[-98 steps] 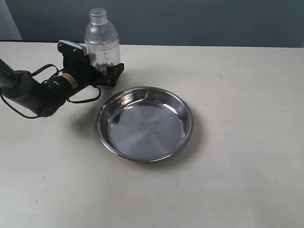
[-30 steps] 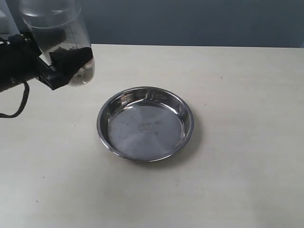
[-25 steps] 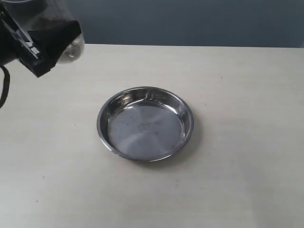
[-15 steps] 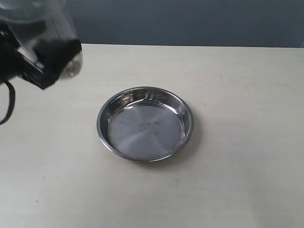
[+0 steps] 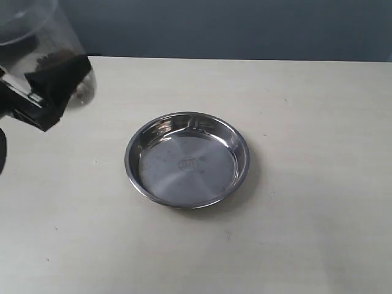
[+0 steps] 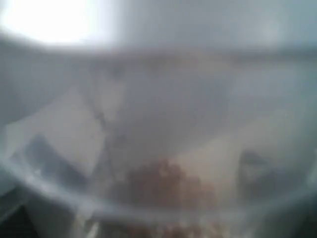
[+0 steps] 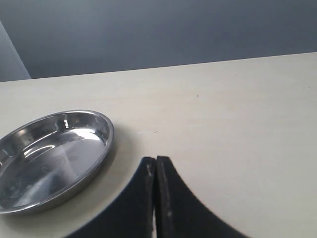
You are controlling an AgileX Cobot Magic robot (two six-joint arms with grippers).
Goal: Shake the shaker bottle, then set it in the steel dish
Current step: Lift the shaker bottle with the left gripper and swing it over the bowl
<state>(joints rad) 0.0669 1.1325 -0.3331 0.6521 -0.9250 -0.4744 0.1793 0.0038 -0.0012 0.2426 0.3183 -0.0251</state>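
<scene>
The shaker bottle is held tilted in the air at the far left of the exterior view, its top cut off by the picture's edge. My left gripper is shut on it, black fingers around its lower body. Brownish granules show inside it. In the left wrist view the frosted bottle fills the blurred picture, with granules low in it. The steel dish lies empty in the middle of the table, to the right of the bottle. My right gripper is shut on nothing, near the dish.
The pale table runs back to a dark blue-grey wall. A black cable hangs at the left edge.
The bottle, standing on the table 3.3 s ago, has been lifted by my left gripper. Over the last second it has swung up and down at the far left. The dish has not moved.
</scene>
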